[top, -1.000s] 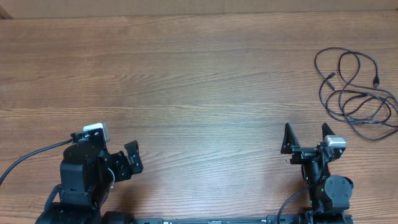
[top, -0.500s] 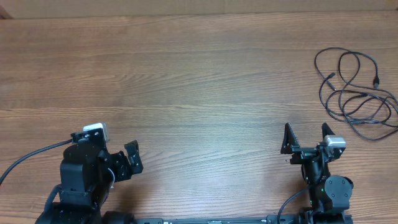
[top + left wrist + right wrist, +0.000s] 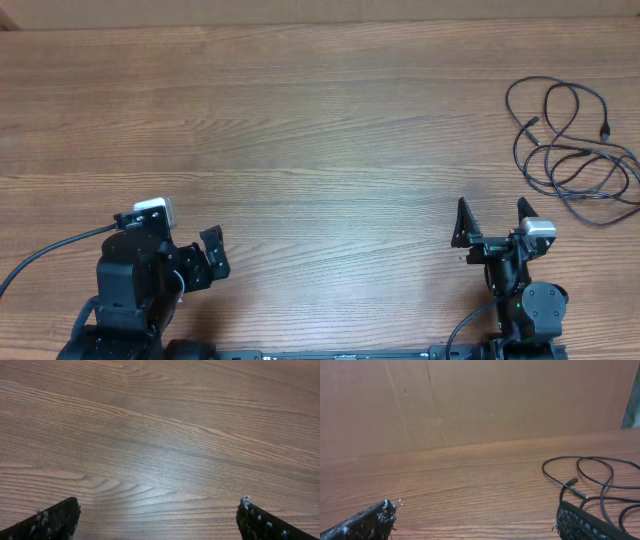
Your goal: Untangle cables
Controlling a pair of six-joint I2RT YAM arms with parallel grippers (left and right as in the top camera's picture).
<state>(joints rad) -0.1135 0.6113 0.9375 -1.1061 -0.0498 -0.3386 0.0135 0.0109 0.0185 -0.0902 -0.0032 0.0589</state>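
Several thin black cables [image 3: 575,196] bunched in loose loops | left gripper [image 3: 159,512] spread | right gripper [image 3: 492,220] spread

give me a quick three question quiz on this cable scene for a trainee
1. True or false: the right claw is shut on the cables.
2. In the overhead view, where do the cables lie on the table?
A. beside the left arm
B. at the far right, beyond the right claw
C. in the centre
3. Which wrist view shows part of the cables?

Key
1. False: it is open and apart from them.
2. B
3. The right wrist view.
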